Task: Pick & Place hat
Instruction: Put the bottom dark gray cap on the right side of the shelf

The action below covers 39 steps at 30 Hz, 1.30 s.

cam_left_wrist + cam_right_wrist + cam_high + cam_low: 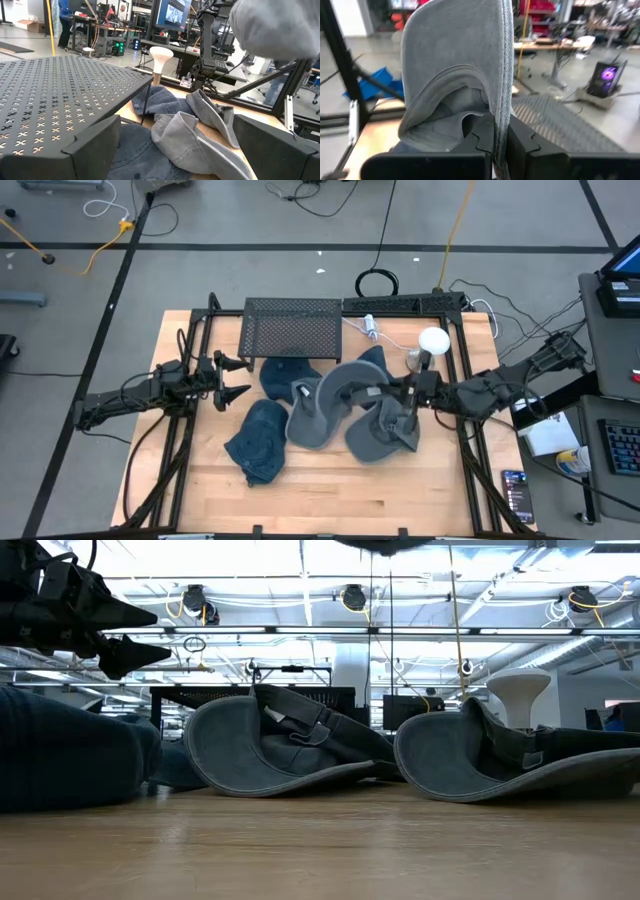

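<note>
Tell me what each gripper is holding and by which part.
The right gripper pinches a grey hat by the edge of its brim, lifted off the table. The left gripper is open and holds nothing.

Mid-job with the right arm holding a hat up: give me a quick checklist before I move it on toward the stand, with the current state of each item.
1. Right gripper shut on the grey hat brim: ok, fingers pinch the edge in the right wrist view.
2. Held hat lifted off the table: ok, it hangs above the others in the high view.
3. White stand free of any hat: ok, its top is bare.
4. Left gripper out of the way: ok, open and hovering at the table's left side, beside the black mesh rack.
5. Held hat free of the other grey hats below: cannot tell.
</note>
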Motion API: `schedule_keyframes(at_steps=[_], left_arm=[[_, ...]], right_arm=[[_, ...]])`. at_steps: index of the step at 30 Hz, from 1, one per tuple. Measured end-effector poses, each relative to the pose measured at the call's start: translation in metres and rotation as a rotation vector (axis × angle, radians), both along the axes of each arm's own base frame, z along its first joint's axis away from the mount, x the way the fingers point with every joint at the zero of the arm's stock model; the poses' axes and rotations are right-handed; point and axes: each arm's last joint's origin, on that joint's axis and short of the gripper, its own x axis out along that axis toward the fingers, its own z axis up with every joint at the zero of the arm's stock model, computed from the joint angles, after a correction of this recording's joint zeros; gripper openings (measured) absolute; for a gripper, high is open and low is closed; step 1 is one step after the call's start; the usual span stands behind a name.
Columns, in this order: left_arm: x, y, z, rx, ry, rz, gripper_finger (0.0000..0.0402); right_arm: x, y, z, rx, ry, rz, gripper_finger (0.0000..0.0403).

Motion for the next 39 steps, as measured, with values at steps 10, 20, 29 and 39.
schedule_keyframes(at_steps=[10, 20, 29, 39], left_arm=[[0.000, 0.000, 0.000, 0.000, 0.000, 0.000, 0.0390], [0.000, 0.000, 0.003, -0.030, -0.034, -0.001, 0.0390], [-0.001, 0.001, 0.009, -0.171, -0.127, 0.026, 0.0390], [-0.003, 0.000, 0.022, -0.209, -0.270, -0.007, 0.0390]], right_arm=[[0.023, -0.016, 0.007, -0.026, -0.105, -0.105, 0.0013], [0.056, -0.030, 0.008, -0.063, -0.238, -0.162, 0.0012], [0.090, -0.052, 0.033, -0.071, -0.241, -0.151, 0.0012], [0.127, -0.079, 0.073, -0.095, -0.198, -0.143, 0.0012]])
